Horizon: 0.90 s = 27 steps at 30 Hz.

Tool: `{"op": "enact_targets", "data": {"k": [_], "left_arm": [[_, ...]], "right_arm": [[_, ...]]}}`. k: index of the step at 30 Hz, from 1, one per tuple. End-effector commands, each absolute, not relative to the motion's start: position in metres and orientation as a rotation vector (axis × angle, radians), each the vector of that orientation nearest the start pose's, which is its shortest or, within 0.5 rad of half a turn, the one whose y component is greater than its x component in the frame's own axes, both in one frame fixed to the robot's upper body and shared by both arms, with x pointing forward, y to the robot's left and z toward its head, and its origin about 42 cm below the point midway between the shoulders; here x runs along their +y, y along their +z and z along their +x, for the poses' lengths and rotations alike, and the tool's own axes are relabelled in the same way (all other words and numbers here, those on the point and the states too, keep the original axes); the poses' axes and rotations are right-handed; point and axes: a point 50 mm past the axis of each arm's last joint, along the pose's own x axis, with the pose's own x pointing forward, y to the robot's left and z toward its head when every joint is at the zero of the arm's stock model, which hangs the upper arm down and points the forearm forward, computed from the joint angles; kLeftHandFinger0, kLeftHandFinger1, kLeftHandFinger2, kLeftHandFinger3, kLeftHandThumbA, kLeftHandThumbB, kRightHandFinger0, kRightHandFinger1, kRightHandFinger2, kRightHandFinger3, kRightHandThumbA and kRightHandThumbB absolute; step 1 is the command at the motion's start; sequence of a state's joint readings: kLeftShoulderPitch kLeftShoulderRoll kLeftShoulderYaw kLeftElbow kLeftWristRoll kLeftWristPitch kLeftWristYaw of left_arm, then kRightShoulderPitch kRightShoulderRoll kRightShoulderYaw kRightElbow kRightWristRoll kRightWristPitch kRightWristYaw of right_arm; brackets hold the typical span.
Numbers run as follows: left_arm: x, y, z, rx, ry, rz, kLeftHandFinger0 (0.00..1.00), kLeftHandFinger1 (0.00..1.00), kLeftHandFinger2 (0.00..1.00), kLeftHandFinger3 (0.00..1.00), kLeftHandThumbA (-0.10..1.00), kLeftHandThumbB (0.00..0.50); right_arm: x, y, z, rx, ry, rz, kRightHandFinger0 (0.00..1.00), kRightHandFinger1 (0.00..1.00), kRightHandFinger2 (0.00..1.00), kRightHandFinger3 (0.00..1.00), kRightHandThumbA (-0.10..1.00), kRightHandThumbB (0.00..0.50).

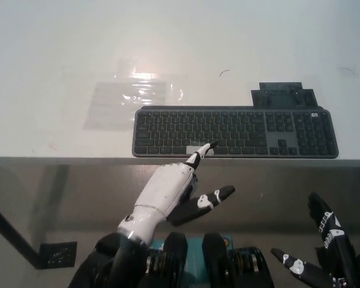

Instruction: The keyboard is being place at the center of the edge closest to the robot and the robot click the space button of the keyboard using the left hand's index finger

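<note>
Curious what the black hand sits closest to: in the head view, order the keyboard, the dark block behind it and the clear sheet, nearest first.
From the right hand, low right:
1. keyboard, its right end just ahead.
2. dark block, behind the keyboard's right part.
3. clear sheet, far across to the left.
</note>
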<state>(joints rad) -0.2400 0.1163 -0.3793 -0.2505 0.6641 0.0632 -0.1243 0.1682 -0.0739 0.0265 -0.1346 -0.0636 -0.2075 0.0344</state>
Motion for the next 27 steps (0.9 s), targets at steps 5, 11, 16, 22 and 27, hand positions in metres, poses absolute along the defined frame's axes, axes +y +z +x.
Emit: {"op": "enact_targets", "data": {"k": [5, 11, 16, 22, 27], "left_arm": [[0.195, 0.279, 0.211, -0.738, -0.32, 0.419, 0.4, 0.24, 0.28, 1.0, 1.0, 0.392], [0.238, 0.213, 0.202, -0.472, -0.301, 0.316, 1.0, 1.0, 1.0, 1.0, 1.0, 0.321], [0.264, 0.17, 0.191, -0.299, -0.195, 0.327, 1.0, 1.0, 1.0, 1.0, 1.0, 0.343], [0.278, 0.141, 0.184, -0.189, -0.157, 0.291, 1.0, 1.0, 1.0, 1.0, 1.0, 0.263], [0.289, 0.131, 0.194, -0.142, -0.129, 0.299, 1.0, 1.0, 1.0, 1.0, 1.0, 0.257]], "right_arm": [[-0.231, 0.112, 0.222, -0.227, 0.033, -0.124, 1.0, 1.0, 1.0, 1.0, 1.0, 0.279], [-0.231, 0.108, 0.218, -0.226, 0.035, -0.125, 1.0, 1.0, 1.0, 1.0, 1.0, 0.269], [-0.231, 0.106, 0.217, -0.223, 0.035, -0.114, 1.0, 1.0, 1.0, 1.0, 1.0, 0.283], [-0.23, 0.105, 0.215, -0.216, 0.042, -0.108, 1.0, 1.0, 1.0, 1.0, 1.0, 0.307], [-0.23, 0.108, 0.218, -0.234, 0.041, -0.115, 1.0, 1.0, 1.0, 1.0, 1.0, 0.288]]}}
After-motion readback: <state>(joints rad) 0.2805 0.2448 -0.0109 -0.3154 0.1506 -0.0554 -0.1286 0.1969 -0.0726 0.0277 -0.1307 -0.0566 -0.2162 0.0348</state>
